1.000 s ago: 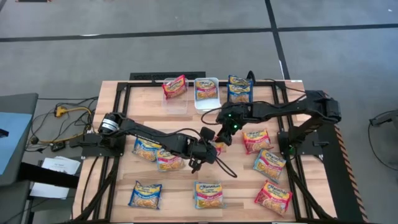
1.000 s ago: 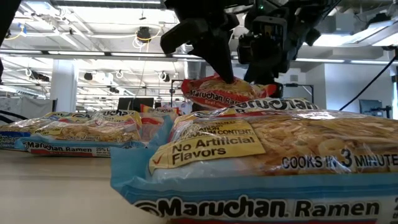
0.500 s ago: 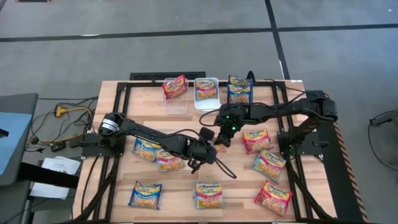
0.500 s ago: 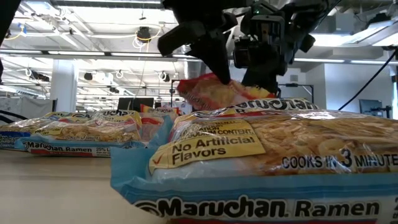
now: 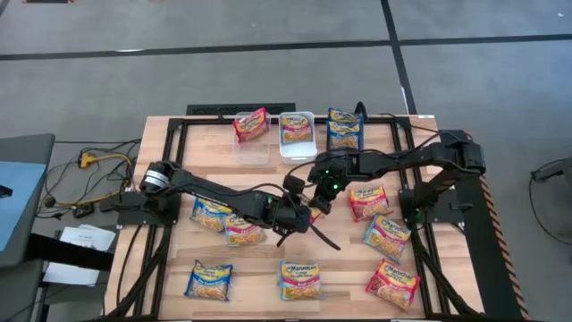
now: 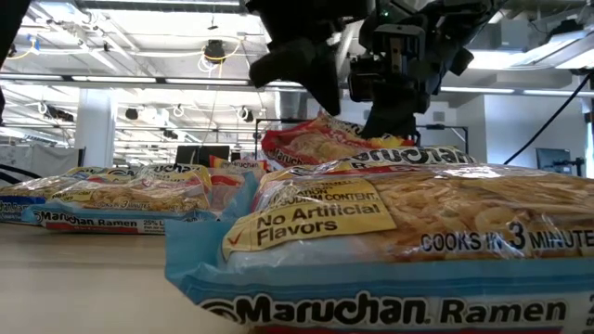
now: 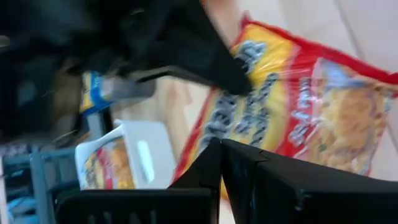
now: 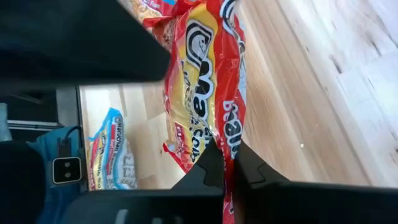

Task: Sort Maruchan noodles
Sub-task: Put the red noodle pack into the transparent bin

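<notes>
A red Maruchan packet sits mid-table between my two grippers; it also shows in the high view. My right gripper comes from the right and is shut on it. My left gripper comes from the left, shut, just above the packet's left part. I cannot tell whether the left gripper touches the packet. Other packets lie flat on the wood: blue and yellow ones and pink ones. My right gripper pinches the red packet's end edge between its two fingers, slanting down from the table's right. The packet runs away from the fingers over the wood. Its left part stands highest; a near packet hides its underside.
At the far edge stand a clear bin with a red packet, a white bin with one packet and a dark bin with blue packets. A large blue packet fills the low view's front. Cables lie by the left arm.
My left gripper has risen off the red packet's top. The packet's left part, raised half a second ago, still stands up, while the end in my right gripper is lower. My right gripper has shifted a little toward the table's left.
</notes>
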